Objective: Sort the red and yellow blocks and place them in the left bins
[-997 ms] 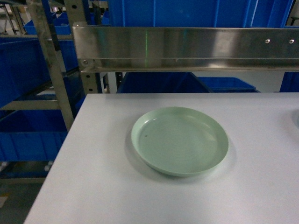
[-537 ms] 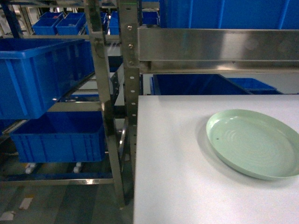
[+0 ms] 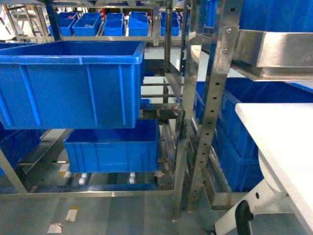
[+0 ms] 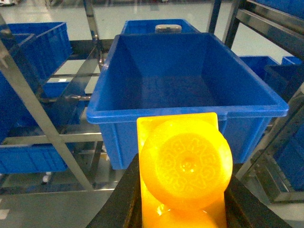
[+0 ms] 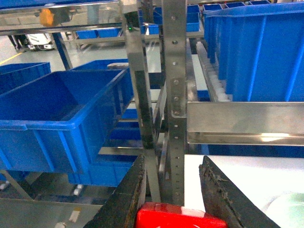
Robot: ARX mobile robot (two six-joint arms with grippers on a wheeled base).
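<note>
Head view: a large blue bin (image 3: 73, 83) sits on the steel rack (image 3: 215, 98); the white table (image 3: 283, 137) fills the right edge.

Left wrist view: the left gripper (image 4: 183, 199) grasps the yellow brick (image 4: 183, 166), just in front of the bin's near rim.

Right wrist view: the right gripper (image 5: 173, 199) grasps the red block (image 5: 178, 216), above the table's left edge.

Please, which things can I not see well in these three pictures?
- Yellow block, left wrist view: lower part cut off by the bottom edge.
- Red block, right wrist view: only its top strip shows above the bottom edge.
- Both pincers: absent from the head view.
- Green plate, right wrist view: cut off at the corner.
</note>
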